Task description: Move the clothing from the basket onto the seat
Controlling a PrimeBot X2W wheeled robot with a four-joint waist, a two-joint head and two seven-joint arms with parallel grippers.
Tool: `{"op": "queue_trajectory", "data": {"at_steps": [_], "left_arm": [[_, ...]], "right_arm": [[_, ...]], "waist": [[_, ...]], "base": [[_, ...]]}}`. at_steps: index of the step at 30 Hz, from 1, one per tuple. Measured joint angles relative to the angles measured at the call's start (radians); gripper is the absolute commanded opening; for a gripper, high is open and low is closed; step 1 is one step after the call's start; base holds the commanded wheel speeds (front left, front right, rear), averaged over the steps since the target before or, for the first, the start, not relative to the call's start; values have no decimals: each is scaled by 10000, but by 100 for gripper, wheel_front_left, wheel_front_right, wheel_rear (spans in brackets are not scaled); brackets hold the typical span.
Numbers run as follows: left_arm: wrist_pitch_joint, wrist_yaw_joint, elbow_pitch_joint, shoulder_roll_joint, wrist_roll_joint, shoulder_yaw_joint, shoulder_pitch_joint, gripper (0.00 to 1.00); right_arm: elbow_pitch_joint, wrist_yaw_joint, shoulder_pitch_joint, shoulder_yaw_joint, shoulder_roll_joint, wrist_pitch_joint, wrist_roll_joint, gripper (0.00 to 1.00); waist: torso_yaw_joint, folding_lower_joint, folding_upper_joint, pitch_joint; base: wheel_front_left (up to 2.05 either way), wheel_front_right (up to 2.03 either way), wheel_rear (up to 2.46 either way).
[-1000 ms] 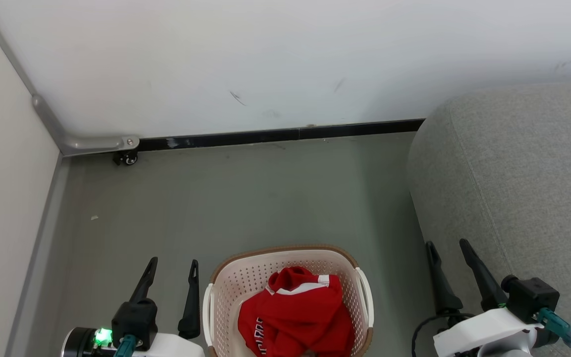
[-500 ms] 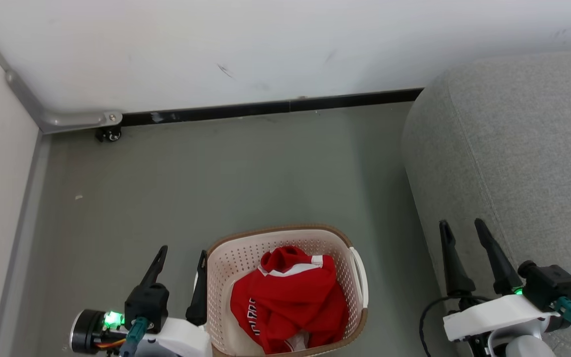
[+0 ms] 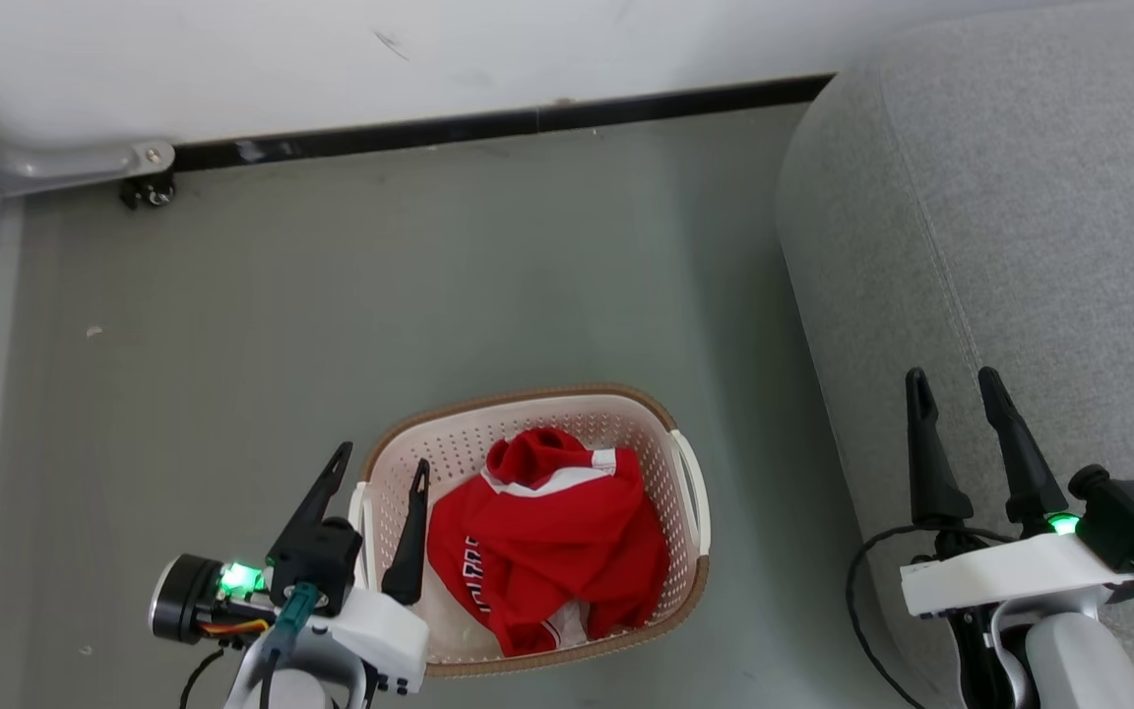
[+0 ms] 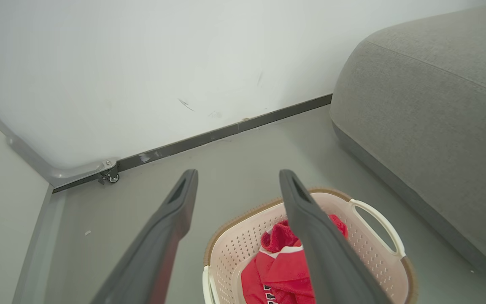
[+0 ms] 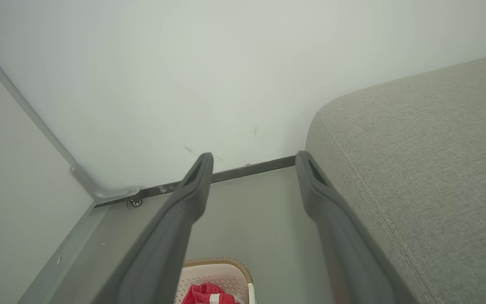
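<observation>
Both of your tools are empty. The basket (image 3: 528, 392) stands on the grey floor (image 3: 331, 315), left of the seat (image 3: 1020, 246) and apart from it, with a strip of floor between them. The clothing (image 3: 547, 551) lies inside the basket as a crumpled red heap. A white-trimmed fold sits at its far side, dark white-outlined lettering runs down its left side, and a bit of white lining shows at the near edge. None of the cloth hangs over the brown rim.

Your left gripper (image 3: 383, 456) stands wide, with nothing between its two dark fingers. In the head view it is at the basket's near-left corner. One finger shows over the floor outside the rim, and the other shows against the inside of the left wall, just beside the red heap. You cannot tell from these views whether that inner finger touches the plastic or the cloth. In the left wrist view the same finger crosses in front of the clothing, and the basket's white handle (image 4: 378, 221) is to its right.

Your right gripper (image 3: 951, 374) is also spread wide and holds nothing. In the head view its fingers point toward the far wall (image 3: 232, 49) and show over the near-left rounded edge of the seat, well apart from the basket.

A black skirting strip (image 3: 488, 125) runs along the foot of the wall. A small caster (image 3: 149, 194) sits under a metal bracket (image 3: 75, 162) in the far-left corner.
</observation>
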Motion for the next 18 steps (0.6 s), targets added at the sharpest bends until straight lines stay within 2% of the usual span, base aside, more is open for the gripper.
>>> {"op": "queue_trajectory", "data": {"at_steps": [18], "left_arm": [[0, -232, 635, 301, 424, -190, -1254, 100]], "right_arm": [[-280, 0, -889, 81, 0, -77, 313, 100]], "waist": [[-790, 0, 0, 1640]], "base": [[0, 0, 0]]}}
